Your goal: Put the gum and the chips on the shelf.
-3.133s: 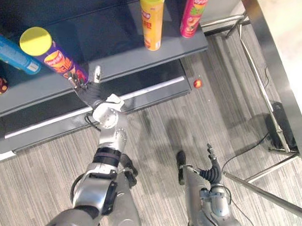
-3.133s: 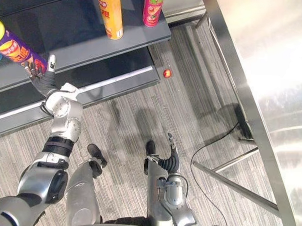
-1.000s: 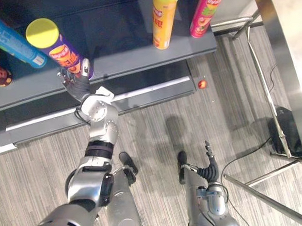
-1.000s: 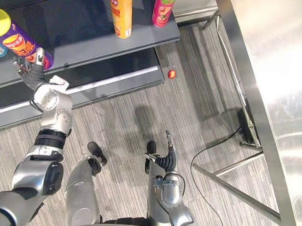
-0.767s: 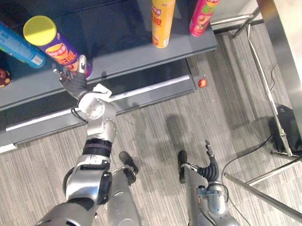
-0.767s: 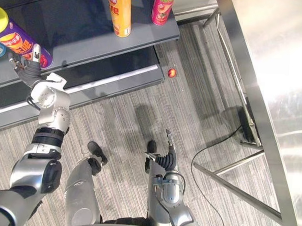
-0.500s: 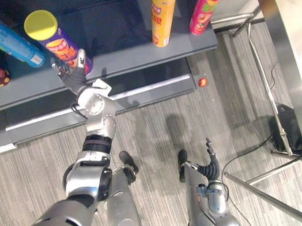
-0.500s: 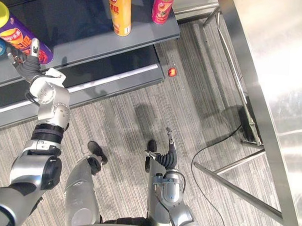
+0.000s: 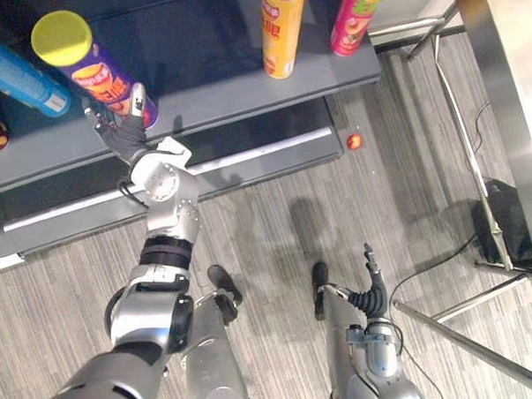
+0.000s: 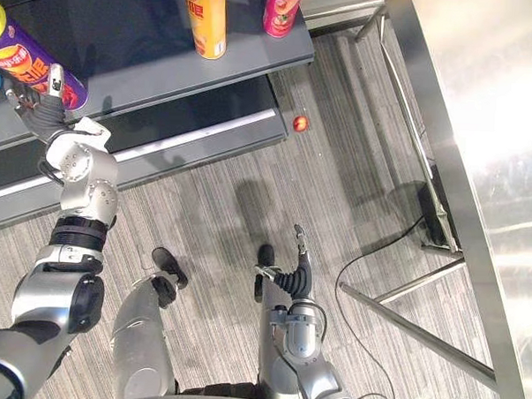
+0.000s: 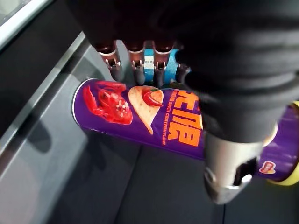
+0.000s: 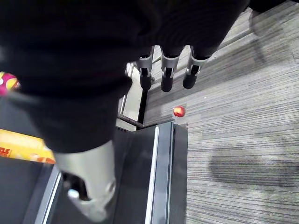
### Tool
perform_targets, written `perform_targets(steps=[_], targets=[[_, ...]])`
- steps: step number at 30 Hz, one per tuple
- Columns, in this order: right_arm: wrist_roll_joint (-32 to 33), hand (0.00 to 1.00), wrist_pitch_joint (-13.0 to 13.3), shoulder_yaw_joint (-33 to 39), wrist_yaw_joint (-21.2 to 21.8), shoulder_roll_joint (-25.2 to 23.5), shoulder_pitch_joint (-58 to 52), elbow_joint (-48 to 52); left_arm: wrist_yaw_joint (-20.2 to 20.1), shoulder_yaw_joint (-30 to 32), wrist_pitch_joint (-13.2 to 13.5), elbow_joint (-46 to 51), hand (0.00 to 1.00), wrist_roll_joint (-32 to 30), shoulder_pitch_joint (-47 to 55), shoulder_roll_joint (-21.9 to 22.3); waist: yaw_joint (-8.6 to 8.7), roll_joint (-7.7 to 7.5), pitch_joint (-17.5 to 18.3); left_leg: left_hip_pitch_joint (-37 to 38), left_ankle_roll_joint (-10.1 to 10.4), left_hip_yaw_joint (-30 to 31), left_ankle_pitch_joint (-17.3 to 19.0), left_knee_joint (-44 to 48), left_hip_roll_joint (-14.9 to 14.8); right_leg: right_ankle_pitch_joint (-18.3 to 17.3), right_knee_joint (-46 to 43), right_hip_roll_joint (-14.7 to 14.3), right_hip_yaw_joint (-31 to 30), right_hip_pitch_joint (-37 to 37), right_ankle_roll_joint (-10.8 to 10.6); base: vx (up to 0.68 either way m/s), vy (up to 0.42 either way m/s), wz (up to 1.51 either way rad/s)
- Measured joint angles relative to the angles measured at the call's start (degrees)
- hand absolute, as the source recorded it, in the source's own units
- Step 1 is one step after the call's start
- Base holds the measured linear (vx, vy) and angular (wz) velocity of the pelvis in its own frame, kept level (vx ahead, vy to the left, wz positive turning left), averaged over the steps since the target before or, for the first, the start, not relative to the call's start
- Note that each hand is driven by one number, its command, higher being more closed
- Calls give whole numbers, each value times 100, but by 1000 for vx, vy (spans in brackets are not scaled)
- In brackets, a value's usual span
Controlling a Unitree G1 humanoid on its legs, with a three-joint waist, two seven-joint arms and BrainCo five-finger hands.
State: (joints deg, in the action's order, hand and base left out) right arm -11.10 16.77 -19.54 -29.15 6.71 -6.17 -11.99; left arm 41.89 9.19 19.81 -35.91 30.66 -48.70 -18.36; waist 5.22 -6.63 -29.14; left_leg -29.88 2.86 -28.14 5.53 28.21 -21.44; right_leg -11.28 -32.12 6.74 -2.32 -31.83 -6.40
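Note:
A purple chips can (image 9: 95, 73) with a yellow lid stands tilted on the grey shelf (image 9: 218, 83) at the left. My left hand (image 9: 120, 133) reaches up to the can's base, fingers straight and spread on either side of it. In the left wrist view the purple can (image 11: 154, 116) lies between the straight fingers (image 11: 136, 65) and the thumb, which are not curled round it. My right hand (image 9: 369, 295) hangs low by my side over the floor, its fingers (image 12: 167, 74) straight and holding nothing.
A yellow can (image 9: 280, 32) and a pink can (image 9: 353, 22) stand further right on the shelf, a blue can (image 9: 24, 74) to the left. A lower shelf board (image 9: 250, 155) juts out below. A small red round thing (image 9: 354, 141) lies on the floor. Metal frame legs (image 9: 455, 314) stand right.
My left hand has shifted left and a little further onto the shelf, staying at the purple can's base. The view itself has shifted slightly. The right hand hangs as before.

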Motion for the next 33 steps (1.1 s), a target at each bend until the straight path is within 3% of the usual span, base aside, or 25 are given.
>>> perform_targets(steps=[14, 33], targets=[[7, 0, 14, 6, -33, -1, 30, 32, -211, -106, -45, -124, 0, 3, -206, -46, 92, -17, -8, -18, 26, -80, -6, 20, -21, 0, -22, -21, -74, -94, 0, 37, -18, -3], [5, 0, 84, 74, -44, 2, 27, 34, -140, -214, 32, -314, 0, 68, -332, -35, 114, -16, -10, -85, 9, 1, -12, 34, 70, -24, -103, 70, -36, -139, -34, 33, -12, 2]])
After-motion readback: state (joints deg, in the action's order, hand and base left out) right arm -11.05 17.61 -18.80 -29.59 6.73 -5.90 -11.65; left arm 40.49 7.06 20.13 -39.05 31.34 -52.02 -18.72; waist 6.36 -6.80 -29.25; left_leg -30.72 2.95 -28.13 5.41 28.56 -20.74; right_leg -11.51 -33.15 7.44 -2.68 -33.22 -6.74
